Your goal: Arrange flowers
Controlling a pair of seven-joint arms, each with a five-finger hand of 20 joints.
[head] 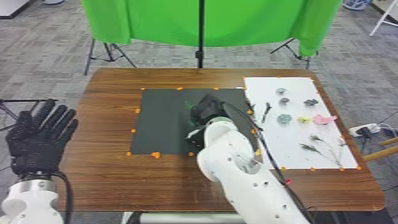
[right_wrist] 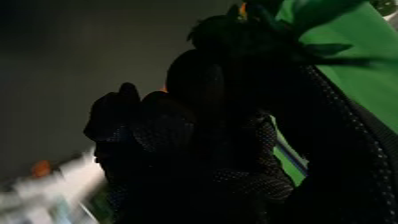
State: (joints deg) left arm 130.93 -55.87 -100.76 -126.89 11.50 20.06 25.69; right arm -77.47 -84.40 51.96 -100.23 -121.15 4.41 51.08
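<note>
In the head view my left hand [head: 37, 142] is held off the table's left side, fingers straight and spread. My right hand [head: 209, 111] is over the dark mat [head: 160, 132], with a bit of green leaf [head: 188, 105] beside it. In the right wrist view my right hand [right_wrist: 209, 135] has its fingers curled and the thumb against a dark leafy stem, whose green leaves [right_wrist: 324, 17] stick out past the fingertips; its lower part is hidden by the glove. On the white sheet [head: 266, 87] lie a pink flower [head: 324, 120], a yellow flower [head: 304, 120] and a bluish flower [head: 284, 118].
Several small grey-green pieces [head: 311, 102] lie farther back on the sheet. Thin leafy sprigs [head: 322, 148] are near its front, and a dark twig [head: 266, 112] at its left edge. Orange markers dot the mat's border. A green cloth [head: 213, 22] hangs on a stand behind the table.
</note>
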